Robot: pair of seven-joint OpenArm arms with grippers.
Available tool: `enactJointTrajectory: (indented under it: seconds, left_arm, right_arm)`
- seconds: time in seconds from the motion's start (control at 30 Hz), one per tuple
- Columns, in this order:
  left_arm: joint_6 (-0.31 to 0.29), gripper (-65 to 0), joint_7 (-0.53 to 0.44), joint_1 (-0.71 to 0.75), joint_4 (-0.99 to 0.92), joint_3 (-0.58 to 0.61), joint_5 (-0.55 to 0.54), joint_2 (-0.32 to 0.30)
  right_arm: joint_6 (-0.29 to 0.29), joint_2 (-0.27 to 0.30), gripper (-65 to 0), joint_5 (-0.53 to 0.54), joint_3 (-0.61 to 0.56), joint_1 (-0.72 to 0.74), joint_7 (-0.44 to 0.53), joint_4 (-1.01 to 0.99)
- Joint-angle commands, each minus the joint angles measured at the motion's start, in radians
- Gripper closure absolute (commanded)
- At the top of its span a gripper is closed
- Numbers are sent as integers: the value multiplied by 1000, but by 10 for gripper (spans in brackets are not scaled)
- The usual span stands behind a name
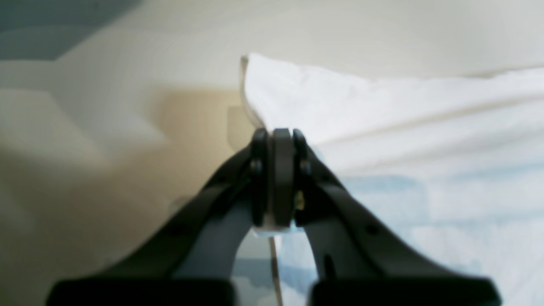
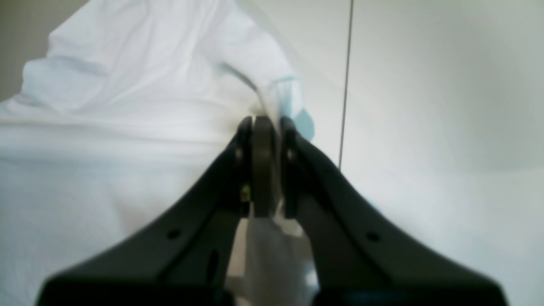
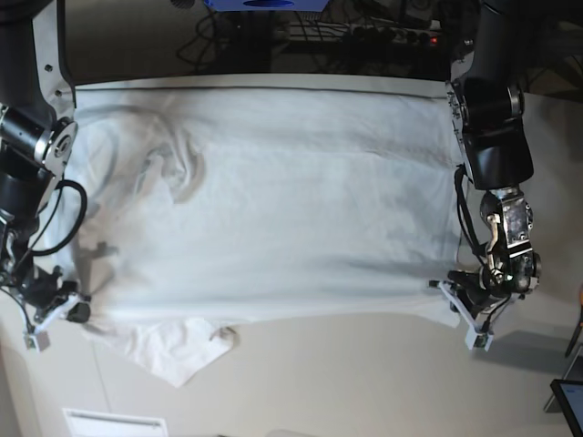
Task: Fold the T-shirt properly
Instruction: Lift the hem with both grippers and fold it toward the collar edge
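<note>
Two grippers, both clamped on cloth. Item one: T-shirt [image 3: 273,209], white, spread flat across the table [image 3: 364,382], its long axis running side to side in the base view; one sleeve spills loose past the shirt's near edge, toward my right-arm side. Collar region sits rumpled at that same end.

Item two: left gripper [image 3: 466,311], jaws pressed together with a thin corner of the shirt's near edge pinched between them; the wrist view shows fabric rising just beyond the tips. Arm reaches down along the shirt's end, wrist bent low toward the table.

Item three: right gripper [image 3: 56,308], jaws likewise closed, holding a bunch of cloth at the opposite near corner, beside the loose sleeve. Arm descends along that end, forearm nearly vertical in view.

Step in hand, as I judge it: first lengthwise fold, near edge gripped at both corners. Next move calls for opening the right gripper to let go of its corner.
</note>
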Motion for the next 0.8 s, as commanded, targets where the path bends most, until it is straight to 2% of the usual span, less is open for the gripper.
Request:
enactJointTrajectory:
  seconds: [0.0, 0.17, 0.57, 0.77]
  left_arm:
    - [17, 0, 4, -26, 44, -6, 17, -17]
    - [17, 0, 49, 22, 167, -6, 16, -14]
    - [17, 0, 156, 183, 383, -6, 16, -13]
    - [17, 0, 210, 272, 480, -6, 16, -13]
  right_arm:
    - [-10, 22, 0, 4, 6, 20, 9, 49]
    - [-12, 17, 0, 4, 11, -21, -82, 149]
    - [-12, 2, 0, 4, 12, -132, -210, 315]
    - [-13, -4, 0, 4, 8, -164, -224, 344]
